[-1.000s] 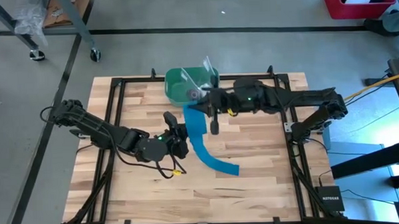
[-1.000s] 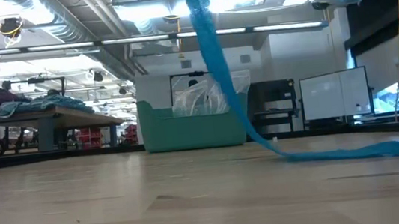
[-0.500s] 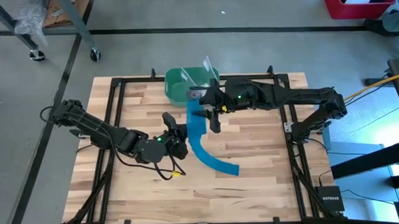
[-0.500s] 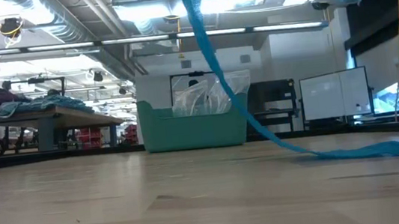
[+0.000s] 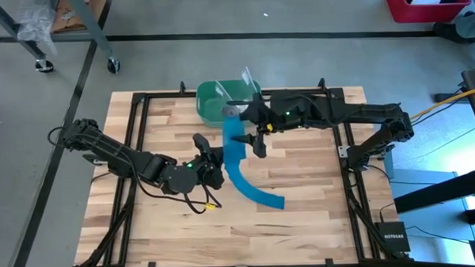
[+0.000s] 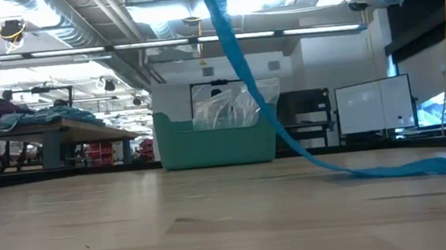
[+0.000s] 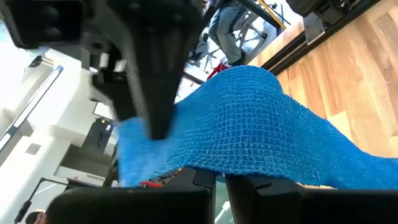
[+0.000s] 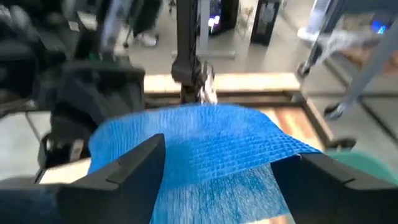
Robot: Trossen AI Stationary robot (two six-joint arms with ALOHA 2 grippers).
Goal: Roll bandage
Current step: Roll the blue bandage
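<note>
Bandage (image 5: pixel 240 153): unrolled blue strip, upper end lifted, tail lying on the table (image 5: pixel 304 218), likely to hang it straight for rolling.
Right gripper (image 5: pixel 239 127): raised near the green bin (image 5: pixel 213 103), part open at the strip's end.
Left gripper (image 5: pixel 208 150): beside the strip; shut, most likely on it.

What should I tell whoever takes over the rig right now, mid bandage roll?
Right tool: near the green bin, part open, with the upper end of the bandage between its fingers.
Left tool: beside the hanging strip at mid-table; the left wrist view shows the strip draped just ahead of its fingers; shut, most likely on the strip.
Bandage: one long flat band, sloping down from the left tool, its far end lying on the wood.
Done: one end lifted.
Left: all the rolling; no roll has formed yet.
</note>
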